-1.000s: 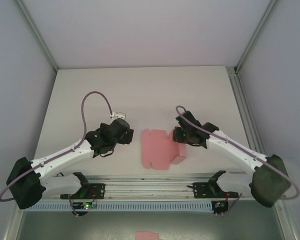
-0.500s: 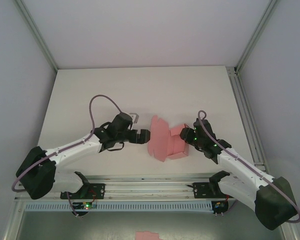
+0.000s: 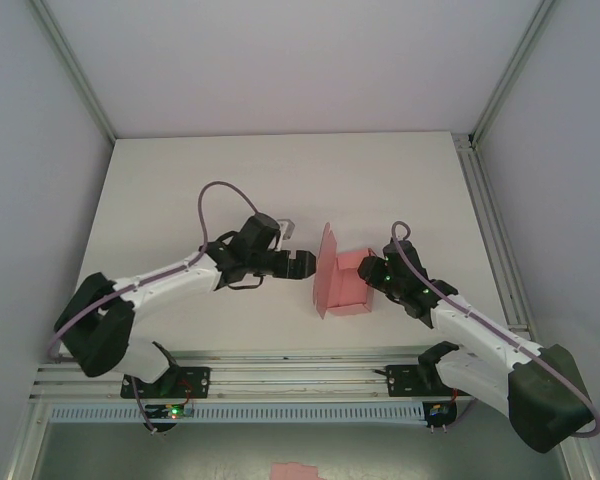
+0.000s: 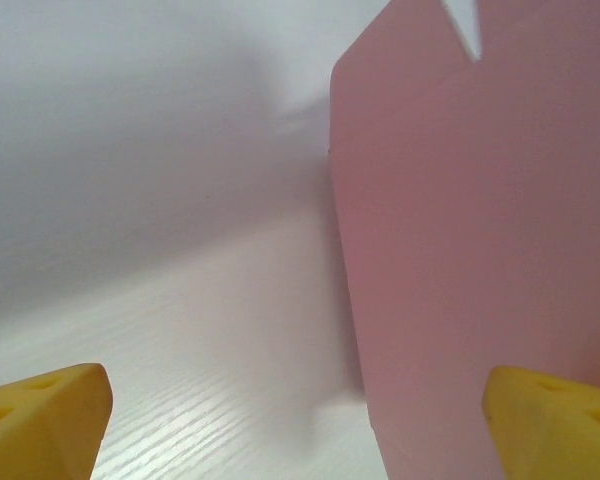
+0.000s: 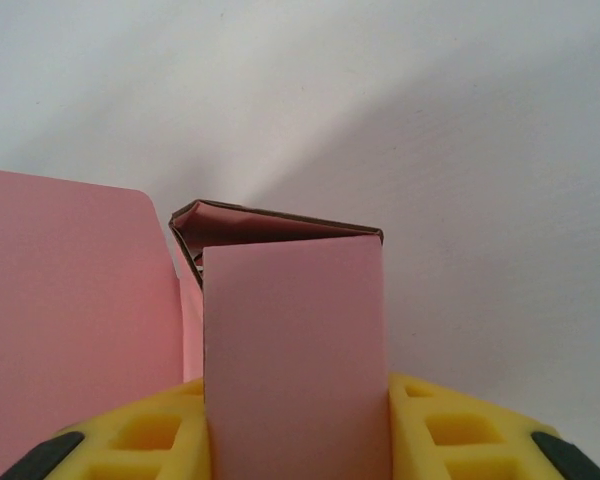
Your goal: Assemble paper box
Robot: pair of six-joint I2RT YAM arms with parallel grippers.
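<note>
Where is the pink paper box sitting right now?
In the top view the paper box sits on the table, near its middle, between the left gripper on its left and the right gripper on its right.

- Paper box: in the left wrist view, the panel is cut off by the right and bottom edges.
- Desk: far part blurred, its boundary with the wall cannot be told.
- Left claw: yellow fingertips clipped at the bottom corners.
- Right claw: pads clipped by the bottom edge. The flap's lower end runs out of frame between them.
- Pink scrap: cut by the top view's bottom edge.
</note>
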